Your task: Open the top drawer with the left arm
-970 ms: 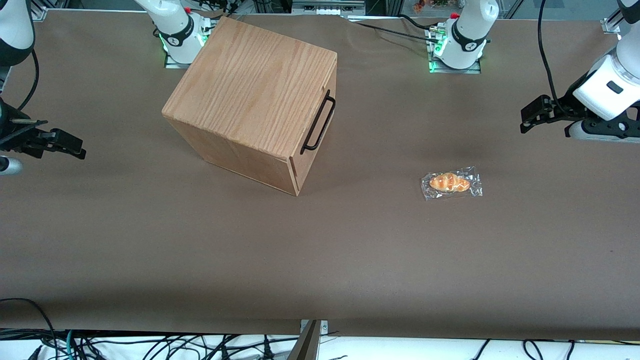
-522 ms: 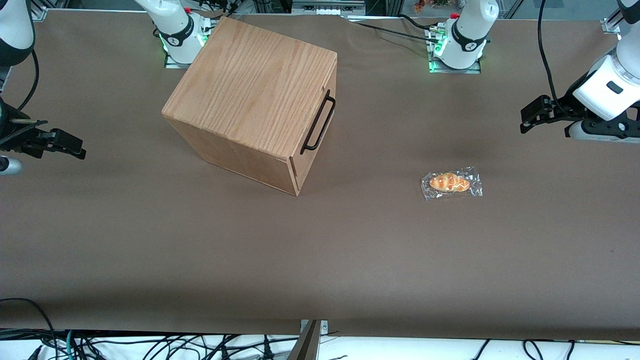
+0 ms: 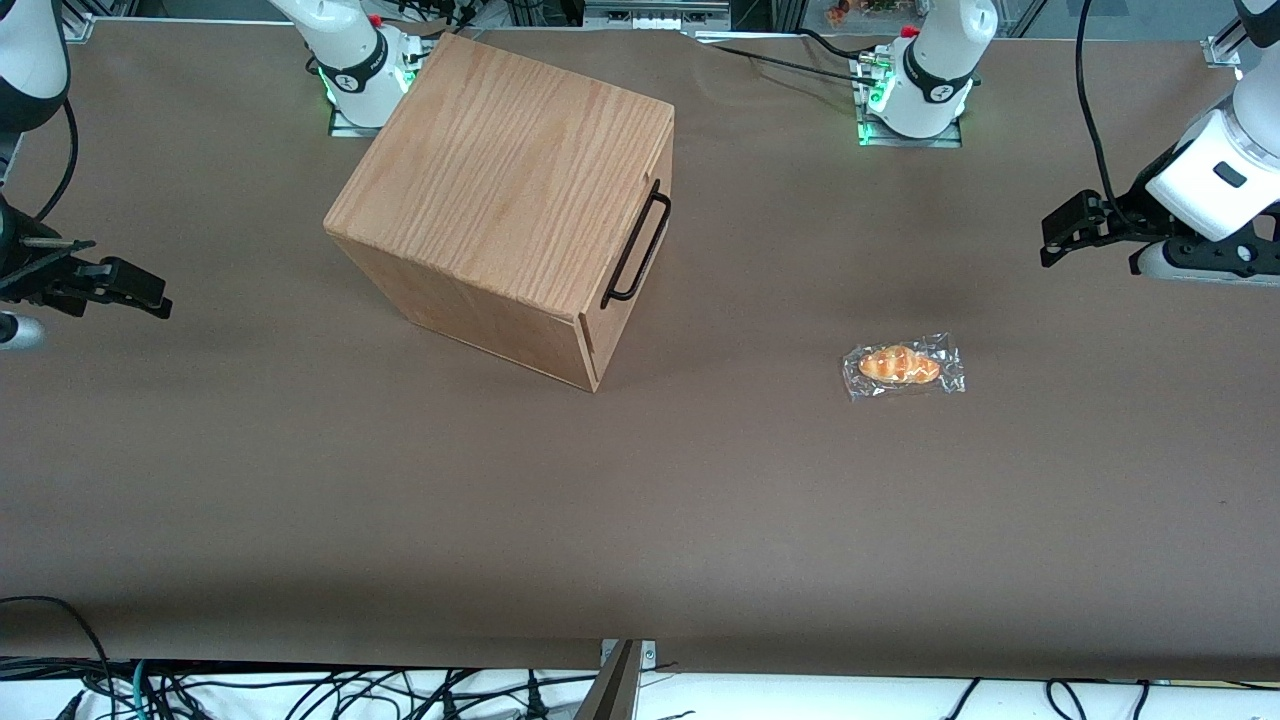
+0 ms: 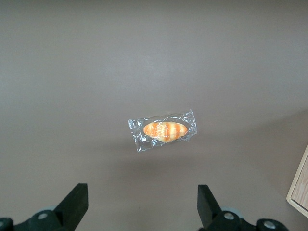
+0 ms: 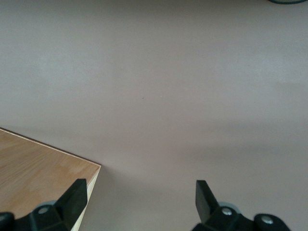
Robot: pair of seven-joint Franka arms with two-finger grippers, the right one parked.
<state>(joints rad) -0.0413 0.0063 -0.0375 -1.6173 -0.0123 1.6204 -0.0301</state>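
Drawer (image 3: 640, 215) shut in oak cabinet (image 3: 500, 190), likely stiff with smooth slide, so take the thin black handle (image 3: 637, 246) mid-bar; pincer (image 3: 1062, 232) spread, empty, well off at the cabinet's 3 o'clock above the counter (image 3: 640, 500).

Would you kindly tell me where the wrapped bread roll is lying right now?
The wrapped bread roll lies on the table, between the cabinet and the open end effector, nearer the front camera than both.

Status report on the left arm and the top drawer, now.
Left gripper open, hanging above the table's working-arm end. Top drawer shut, handle untouched. Wrapped bread lies between, nearer the front camera.
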